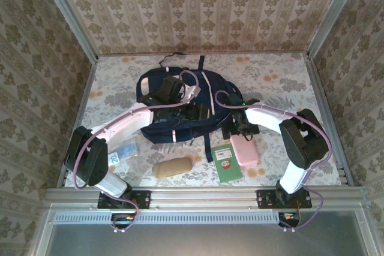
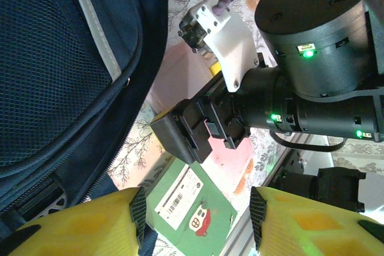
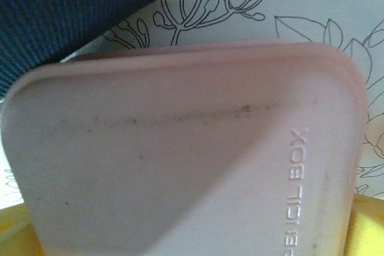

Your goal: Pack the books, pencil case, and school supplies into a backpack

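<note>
Starting with the backpack (image 1: 211, 91): lying flat in the middle of the table (image 1: 282, 82), contents hidden. Near its front edge, all outside it: pink pencil case (image 1: 246, 150), green book (image 1: 227, 163), tan pouch (image 1: 173, 167), blue-and-white packet (image 1: 123, 151) (so most of the packing to come, at a guess). Over the backpack, left gripper (image 2: 198, 226), yellow fingers (image 2: 90, 229) apart, nothing between. Right up against the pencil case, right gripper (image 1: 240, 129); clamped or merely straddling, cannot tell. Judging the pencil case next in.

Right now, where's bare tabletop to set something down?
Free: far-right corner, right of the backpack, and the far-left strip beside it. Crowded: near edge, where blue packet, tan pouch, green book and pink pencil box line up.
</note>
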`<action>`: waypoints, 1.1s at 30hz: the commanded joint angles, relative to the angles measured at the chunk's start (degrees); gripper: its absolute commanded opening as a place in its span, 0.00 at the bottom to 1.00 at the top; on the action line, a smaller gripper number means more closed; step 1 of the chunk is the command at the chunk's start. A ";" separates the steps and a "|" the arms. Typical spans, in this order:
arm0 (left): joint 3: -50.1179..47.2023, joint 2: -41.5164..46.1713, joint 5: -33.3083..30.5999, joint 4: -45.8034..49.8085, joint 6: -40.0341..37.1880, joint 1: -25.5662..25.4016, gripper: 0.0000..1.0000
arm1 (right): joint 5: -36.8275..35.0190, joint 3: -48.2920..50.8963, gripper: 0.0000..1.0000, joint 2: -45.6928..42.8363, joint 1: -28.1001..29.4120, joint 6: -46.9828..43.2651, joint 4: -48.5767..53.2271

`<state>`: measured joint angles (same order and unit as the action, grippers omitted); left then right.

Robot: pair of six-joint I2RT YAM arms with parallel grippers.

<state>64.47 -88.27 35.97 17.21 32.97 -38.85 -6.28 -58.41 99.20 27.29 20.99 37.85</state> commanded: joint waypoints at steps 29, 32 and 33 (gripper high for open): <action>1.66 -5.40 6.71 -12.72 5.63 -8.04 0.76 | 12.49 -9.34 0.84 -26.54 -2.85 19.24 3.86; 2.50 -6.56 7.43 -12.64 4.97 -8.19 0.75 | 15.35 -10.43 0.84 -27.03 -2.85 21.17 3.07; 2.77 -6.89 7.78 -12.66 4.99 -8.22 0.75 | 16.12 -10.54 0.83 -27.13 -2.84 21.56 2.72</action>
<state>64.71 -93.78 42.52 5.89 39.29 -46.85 2.20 -66.08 73.10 24.05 38.00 42.02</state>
